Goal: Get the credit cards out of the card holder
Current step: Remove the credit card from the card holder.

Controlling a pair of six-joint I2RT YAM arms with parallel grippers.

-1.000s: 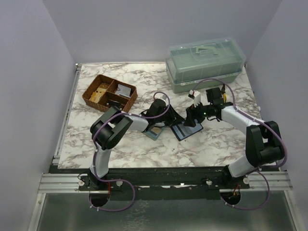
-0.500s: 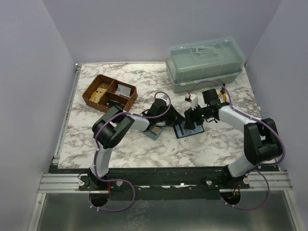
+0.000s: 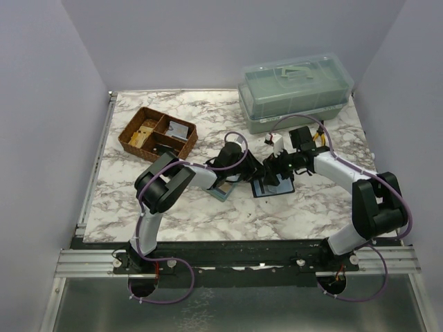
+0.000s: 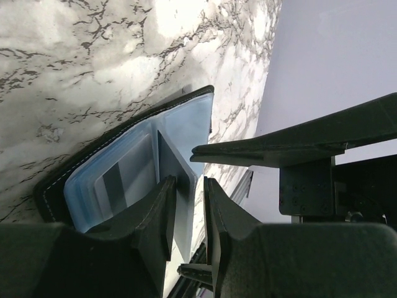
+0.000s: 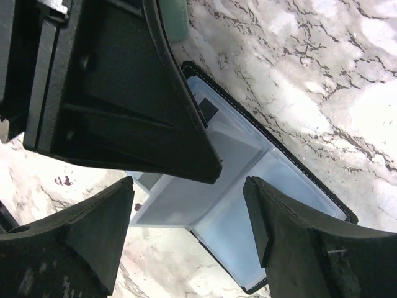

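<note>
The black card holder [image 3: 271, 188] lies open on the marble, its pale blue-grey inside [image 5: 291, 186] facing up. My left gripper [image 3: 243, 177] reaches in from the left. In the left wrist view it [image 4: 189, 183] is shut on a pale inner leaf at the holder's [image 4: 180, 124] edge. Whether that leaf carries a card, I cannot tell. My right gripper [image 3: 272, 173] hovers just above the holder. In its own view it [image 5: 188, 183] stands wide open, straddling the raised leaf without touching it. One pale blue-grey credit card [image 3: 221, 191] lies flat under the left arm.
A brown wicker divided tray [image 3: 158, 133] with small items sits at the back left. A green lidded plastic box [image 3: 294, 93] stands at the back right. Both grippers crowd together over the holder, the left finger [image 5: 124, 93] close beside the right jaws.
My right gripper has moved left and closer over the card holder, and its jaws have widened a little. The left gripper has kept its grip and barely moved.
</note>
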